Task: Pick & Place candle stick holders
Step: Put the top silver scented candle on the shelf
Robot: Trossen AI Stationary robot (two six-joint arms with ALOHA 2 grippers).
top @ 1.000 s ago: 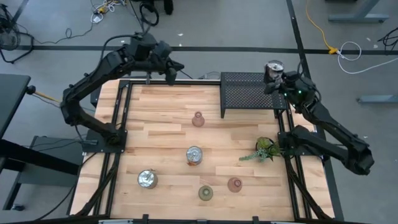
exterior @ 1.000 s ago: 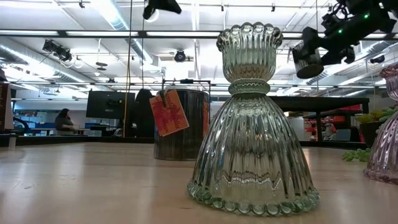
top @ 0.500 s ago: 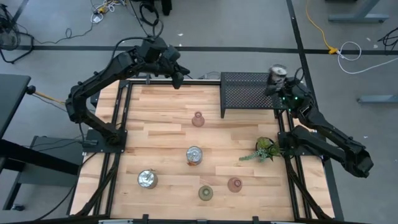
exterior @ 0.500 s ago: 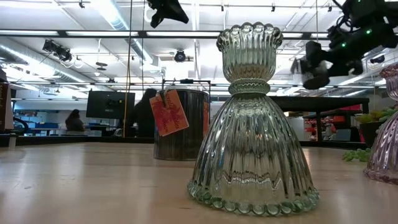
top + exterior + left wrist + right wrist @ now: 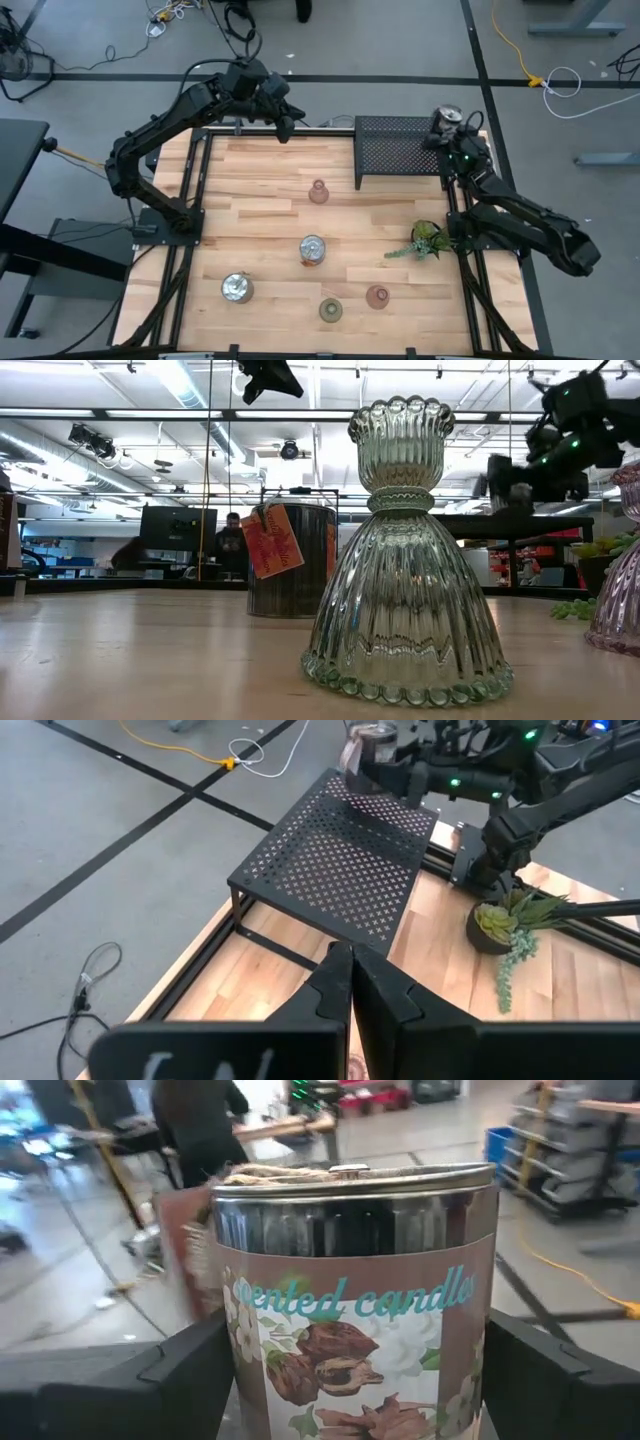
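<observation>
My right gripper (image 5: 449, 128) is shut on a shiny silver holder (image 5: 350, 1290), a tin with a flowered "scented candle" label, over the far right corner of the black mesh rack (image 5: 400, 150). It also shows in the low view (image 5: 510, 478). On the table stand a pinkish glass holder (image 5: 318, 191), a silver tin with an orange tag (image 5: 313, 250), a silver holder (image 5: 237, 288), an olive-green glass holder (image 5: 331, 310) and a second pinkish one (image 5: 377, 296). My left gripper (image 5: 283, 120) is shut and empty, high over the table's far edge. My right gripper pinches the silver tin by its round side wall, one finger (image 5: 185, 1370) on either side, about halfway up. The fingers come roughly level from the table's right side. The tin stands about upright in the hold, lid up, lifted a little above the rack top.
A leafy green sprig in a small pot (image 5: 428, 240) lies near the right edge, in front of the rack. Black frame rails (image 5: 190, 190) run along both sides of the wooden table. People move in the room beyond the table (image 5: 230, 540).
My right gripper has gone down toward the rack's far right corner and a little toward the table's right edge, still shut on the silver tin. My left gripper has shifted slightly toward the right, then stayed still.
</observation>
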